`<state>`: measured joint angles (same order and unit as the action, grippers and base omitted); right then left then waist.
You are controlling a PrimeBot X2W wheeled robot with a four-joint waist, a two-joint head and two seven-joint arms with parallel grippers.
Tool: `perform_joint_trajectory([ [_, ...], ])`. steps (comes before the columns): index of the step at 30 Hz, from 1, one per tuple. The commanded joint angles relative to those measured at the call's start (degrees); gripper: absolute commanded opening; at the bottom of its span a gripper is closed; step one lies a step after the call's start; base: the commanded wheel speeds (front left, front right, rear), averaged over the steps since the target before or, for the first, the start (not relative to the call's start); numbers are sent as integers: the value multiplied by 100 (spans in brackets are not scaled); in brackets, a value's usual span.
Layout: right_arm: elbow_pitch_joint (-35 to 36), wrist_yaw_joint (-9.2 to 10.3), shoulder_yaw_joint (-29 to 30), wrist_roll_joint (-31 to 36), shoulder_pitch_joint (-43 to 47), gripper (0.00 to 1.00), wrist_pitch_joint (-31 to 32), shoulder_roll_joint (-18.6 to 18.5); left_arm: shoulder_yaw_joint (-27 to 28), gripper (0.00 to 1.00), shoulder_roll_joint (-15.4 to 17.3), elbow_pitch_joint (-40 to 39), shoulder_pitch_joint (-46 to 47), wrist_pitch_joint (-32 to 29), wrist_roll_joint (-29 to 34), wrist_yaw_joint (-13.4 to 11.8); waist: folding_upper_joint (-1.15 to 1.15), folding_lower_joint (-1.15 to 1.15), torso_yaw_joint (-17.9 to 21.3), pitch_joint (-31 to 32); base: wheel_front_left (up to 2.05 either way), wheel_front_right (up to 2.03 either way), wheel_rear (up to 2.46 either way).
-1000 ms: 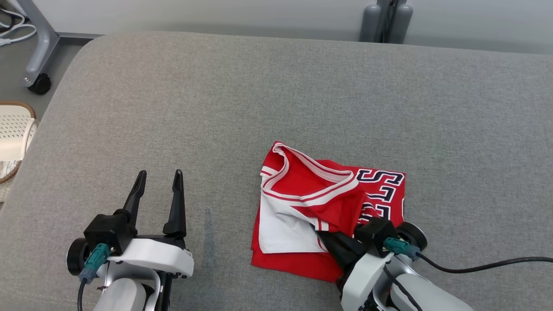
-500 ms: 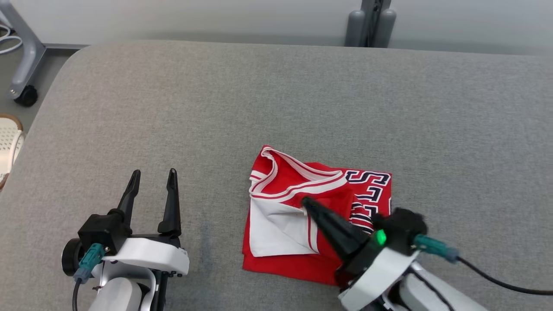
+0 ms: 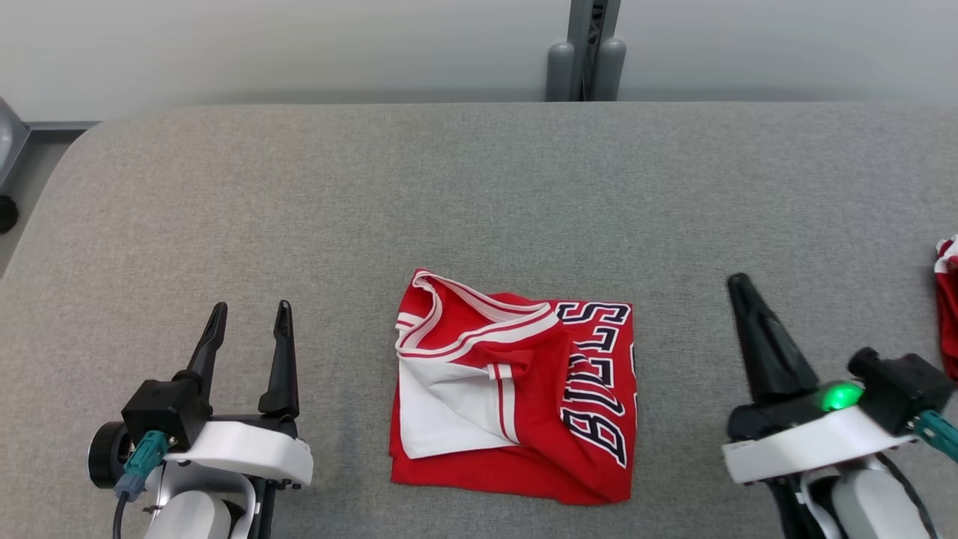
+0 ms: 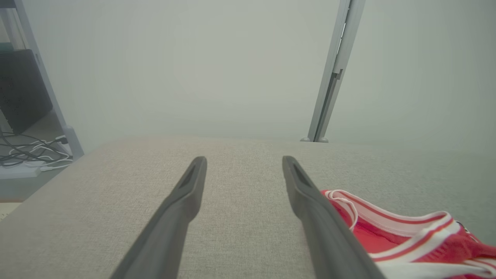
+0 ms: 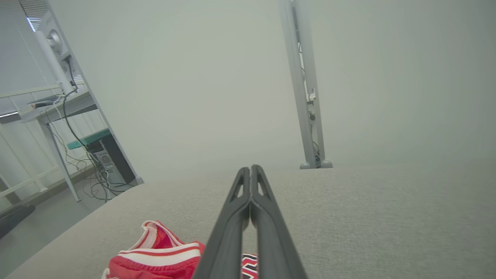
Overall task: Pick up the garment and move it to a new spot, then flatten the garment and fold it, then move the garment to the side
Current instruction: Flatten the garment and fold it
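Note:
A red jersey point(image 3: 516, 400) with white trim and dark lettering lies folded into a rough square on the grey padded surface point(image 3: 479, 195), its white inner side showing at the lower left. My left gripper point(image 3: 249, 314) rests open at the lower left, apart from the cloth; in the left wrist view the jersey point(image 4: 407, 236) lies just right of the fingers point(image 4: 310, 201). My right gripper point(image 3: 737, 283) is shut and holds nothing, off to the right of the jersey. In the right wrist view the jersey point(image 5: 159, 255) sits at the lower left of the gripper point(image 5: 250, 169).
Another red cloth point(image 3: 947, 299) peeks in at the right edge. A grey post point(image 3: 585, 52) stands behind the surface's far edge. The floor and a caster point(image 3: 7, 213) lie past the left edge. A desk with cables point(image 5: 69, 116) stands further off.
My right gripper has pulled off the jersey and swung out to the right, still shut. The camera turned right, shifting the whole picture left. The jersey's folded flap now lies flatter, showing more lettering.

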<state>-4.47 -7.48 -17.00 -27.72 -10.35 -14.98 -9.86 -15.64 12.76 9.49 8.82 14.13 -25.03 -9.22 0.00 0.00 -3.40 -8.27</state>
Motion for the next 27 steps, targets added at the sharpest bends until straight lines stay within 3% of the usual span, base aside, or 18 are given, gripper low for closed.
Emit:
perform_joint_trajectory([
  [1,3,-4,277,192,149,0,-21,-33,7,100,49,-33,-23,-17,23,-36,0,0,54,48,0,0,0],
  [10,-200,-3,1273,845,606,0,-22,93,-34,100,136,-116,-144,-83,13,-79,0,0,151,195,0,0,0],
  [11,-278,-3,1300,848,648,20,-22,118,-39,100,143,-122,-162,-91,6,-83,0,0,155,210,0,0,0],
  [12,-301,-4,1328,870,657,50,-22,131,-40,100,149,-128,-183,-104,-3,-89,0,0,160,222,0,0,0],
  [13,-308,-4,1351,899,656,100,-22,122,-44,100,152,-133,-196,-113,-7,-90,0,0,162,232,0,0,0],
  [27,-397,-3,1577,1064,829,100,-22,45,-63,100,203,-196,-282,-135,-56,-153,0,0,187,309,0,0,0],
])
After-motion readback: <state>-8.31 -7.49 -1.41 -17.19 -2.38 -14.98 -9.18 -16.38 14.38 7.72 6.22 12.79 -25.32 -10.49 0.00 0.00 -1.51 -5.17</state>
